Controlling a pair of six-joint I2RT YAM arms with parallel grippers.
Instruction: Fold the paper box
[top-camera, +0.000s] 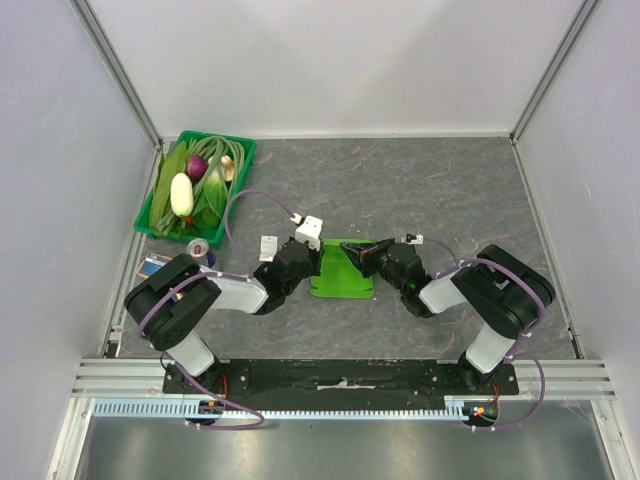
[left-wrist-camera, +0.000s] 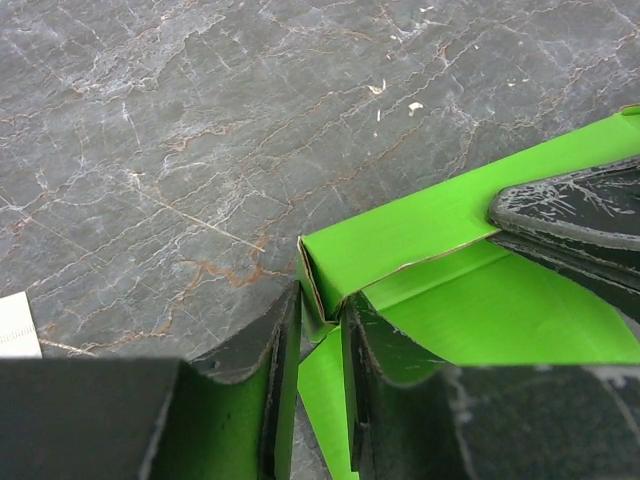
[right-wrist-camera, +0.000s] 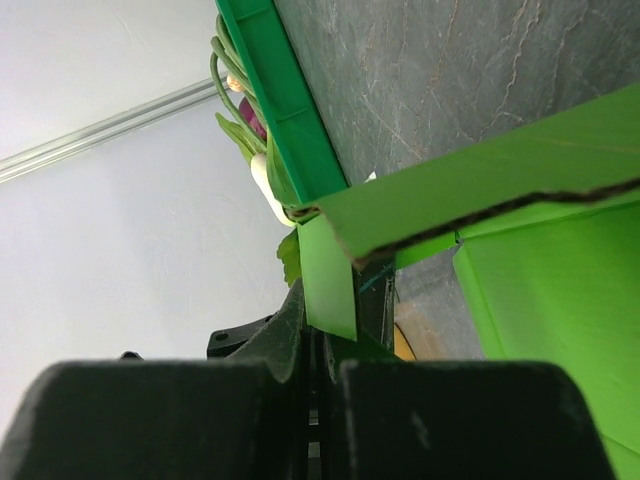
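Lime-green paper box (top-camera: 340, 282) part-folded, walls upright; right end effector (right-wrist-camera: 335, 300) clamps its 12 o'clock wall, left end effector (left-wrist-camera: 320, 300) slightly parted astride 9 o'clock corner.

A grey marbled table (top-camera: 440, 190) spreads under and beyond the jaws. Plain white walls (top-camera: 340, 60) close it in ahead of them and on both sides, joined by slanting aluminium posts (top-camera: 118, 72). Light is soft and even.

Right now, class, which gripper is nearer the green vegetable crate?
Left. The left gripper straddles the left edge of the paper box, down and right of the crate; the right gripper is farther right, clamped on the back wall.
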